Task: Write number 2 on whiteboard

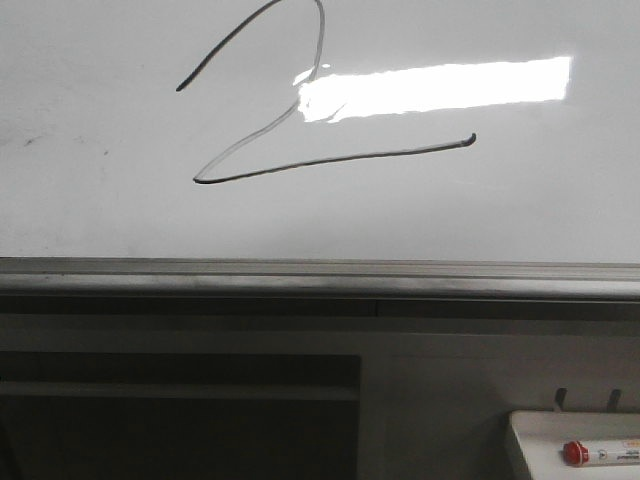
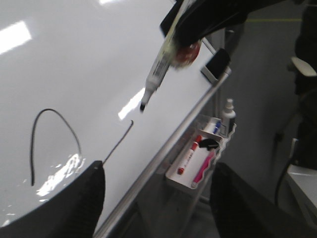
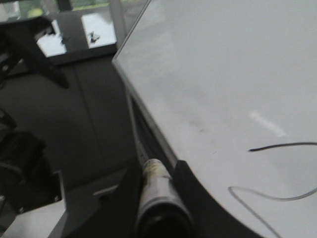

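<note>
Hung spread wide at the left, the left claw (image 2: 158, 203), with nothing between its dark fingers (image 2: 94, 198). Faced the whiteboard (image 1: 100, 200) from low by the board's bottom edge.

Stood drawn on the whiteboard, the number 2 (image 1: 330, 160), left of centre and above the bottom edge. Curved over at the top, ran down in a faint diagonal, then stretched rightward in a long slanted base stroke. Crossed into a bright rectangular reflection (image 1: 440, 88) near its upper right part. Ran along the bottom edge, a grey rail (image 1: 300, 278).

Pinched the marker (image 3: 158, 198) by its barrel, the right claw (image 3: 157, 171), fingers pressed against both sides. Pointed the marker's dark tip at the board near the right end of the base stroke, as seen from the left wrist; could not tell whether touching.

Sat on the rail toward the bottom right corner, an eraser (image 2: 216, 64). Hung below that corner, a small white tray (image 1: 570, 430) holding a red-capped marker (image 1: 600, 453).
</note>
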Robot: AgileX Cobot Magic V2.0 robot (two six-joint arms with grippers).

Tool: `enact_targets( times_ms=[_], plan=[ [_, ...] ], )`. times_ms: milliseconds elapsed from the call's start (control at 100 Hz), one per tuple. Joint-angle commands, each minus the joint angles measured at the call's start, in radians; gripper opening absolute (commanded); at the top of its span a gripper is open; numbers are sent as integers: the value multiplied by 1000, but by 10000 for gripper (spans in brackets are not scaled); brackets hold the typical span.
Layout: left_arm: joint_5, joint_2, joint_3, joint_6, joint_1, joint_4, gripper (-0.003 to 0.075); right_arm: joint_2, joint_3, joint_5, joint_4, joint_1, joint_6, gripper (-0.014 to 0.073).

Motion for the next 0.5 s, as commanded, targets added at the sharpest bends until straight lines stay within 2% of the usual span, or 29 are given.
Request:
enact_targets(
  times_ms=[0,130,270,490],
  plan=[
    [49,85,-83,46,2,-88,416,36,-26,-18,34,75,-18,-68],
    [168,176,-139,62,2,-148,381,69,-26,-128,34,236,-76,-68],
    [249,237,-147,62,2,-223,365,97,-27,-250,34,366,-78,-68],
    [266,285,-147,62,2,-239,357,129,-39,-270,34,440,-78,-68]
  ],
)
